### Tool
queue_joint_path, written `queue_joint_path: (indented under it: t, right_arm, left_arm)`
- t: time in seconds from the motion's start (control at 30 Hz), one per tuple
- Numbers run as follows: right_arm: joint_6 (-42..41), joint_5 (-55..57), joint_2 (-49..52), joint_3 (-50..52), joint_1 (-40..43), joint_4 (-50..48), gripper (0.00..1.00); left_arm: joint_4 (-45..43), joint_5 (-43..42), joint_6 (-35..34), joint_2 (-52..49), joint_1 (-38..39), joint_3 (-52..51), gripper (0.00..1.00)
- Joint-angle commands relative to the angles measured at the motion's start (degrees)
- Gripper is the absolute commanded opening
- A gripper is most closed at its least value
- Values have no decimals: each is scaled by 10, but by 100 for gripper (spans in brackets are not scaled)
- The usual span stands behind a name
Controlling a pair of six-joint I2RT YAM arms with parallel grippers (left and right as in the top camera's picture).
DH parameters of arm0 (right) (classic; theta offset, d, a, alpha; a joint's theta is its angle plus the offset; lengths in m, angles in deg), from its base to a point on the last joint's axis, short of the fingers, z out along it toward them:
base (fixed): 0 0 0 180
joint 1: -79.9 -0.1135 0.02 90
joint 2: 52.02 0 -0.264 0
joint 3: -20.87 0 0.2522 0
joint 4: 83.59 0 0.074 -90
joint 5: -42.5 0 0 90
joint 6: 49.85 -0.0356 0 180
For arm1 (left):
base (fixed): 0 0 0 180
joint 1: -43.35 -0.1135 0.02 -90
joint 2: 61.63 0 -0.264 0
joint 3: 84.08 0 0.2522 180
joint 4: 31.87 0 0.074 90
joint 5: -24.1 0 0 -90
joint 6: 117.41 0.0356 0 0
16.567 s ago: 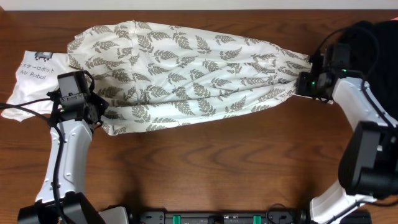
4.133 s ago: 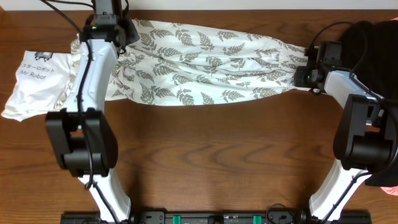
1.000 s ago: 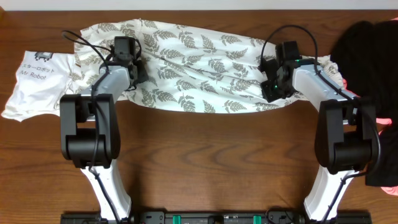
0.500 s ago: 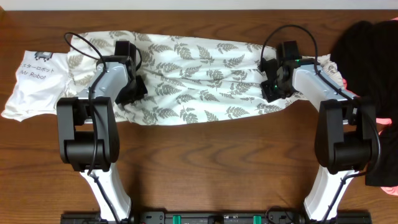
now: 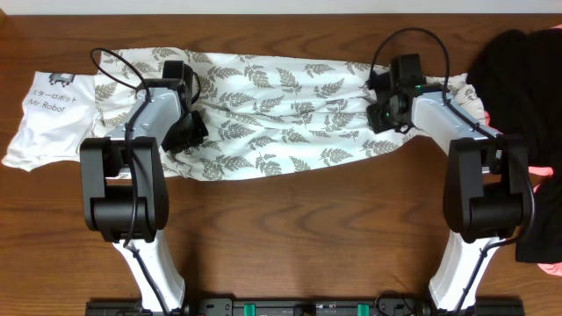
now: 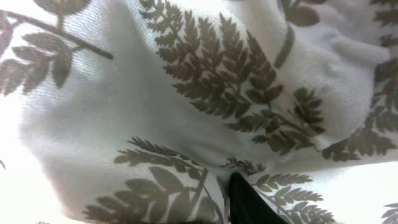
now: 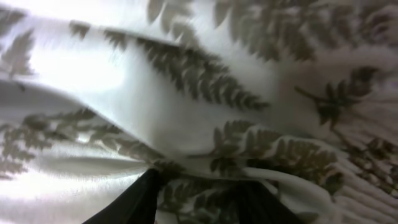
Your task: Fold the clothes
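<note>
Both wrist views are filled with the clothes (image 5: 281,114), fern print close up; only the overhead view shows you the garment lying as a long rumpled band between the two sets of jaws. Your right wrist view shows two dark fingers (image 7: 134,202) with cloth bunched between them, but the right jaws are part open, not clamped on the garment. Your left wrist view shows one dark fingertip (image 6: 245,202) where creases meet; you cannot tell whether the left jaws are closed. The left arm (image 5: 154,110) and right arm (image 5: 448,110) both reach far forward. Beyond the left jaws lies a white shirt (image 5: 48,114), and beyond the right jaws a black garment (image 5: 518,61), all on the brown wooden surface (image 5: 299,228).
</note>
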Motion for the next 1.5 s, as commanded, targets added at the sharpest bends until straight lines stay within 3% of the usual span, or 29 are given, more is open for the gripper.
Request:
queue_joint_path:
  t: [0.0,0.23,0.47,0.57,0.63,0.73,1.07,1.47]
  right_arm:
    - [-54,12,15,-21,-1,-10,41]
    - [-71,7,12,-80,11,3,43]
    - [-71,5,-16,-172,8,189,45]
    - [-70,-3,-17,-181,0,269,40]
    - [-70,-8,-17,-174,-6,297,23]
    - [-71,-10,-17,-151,-14,301,12]
    - [-71,-10,-17,-77,-41,216,10]
    - [-84,-35,-17,-47,-58,172,6]
  left_arm:
    - [5,1,-3,-38,-2,-32,29]
    - [1,1,-3,-38,-2,-32,30]
    - [0,1,-3,-38,-2,-32,31]
    - [-1,1,-3,-38,-2,-32,37]
    - [-2,1,-3,-38,-2,-32,38]
    - [-2,1,-3,-38,-2,-32,38]
    - [-2,1,-3,-38,-2,-32,51]
    - [-3,1,-3,-38,-2,-32,51]
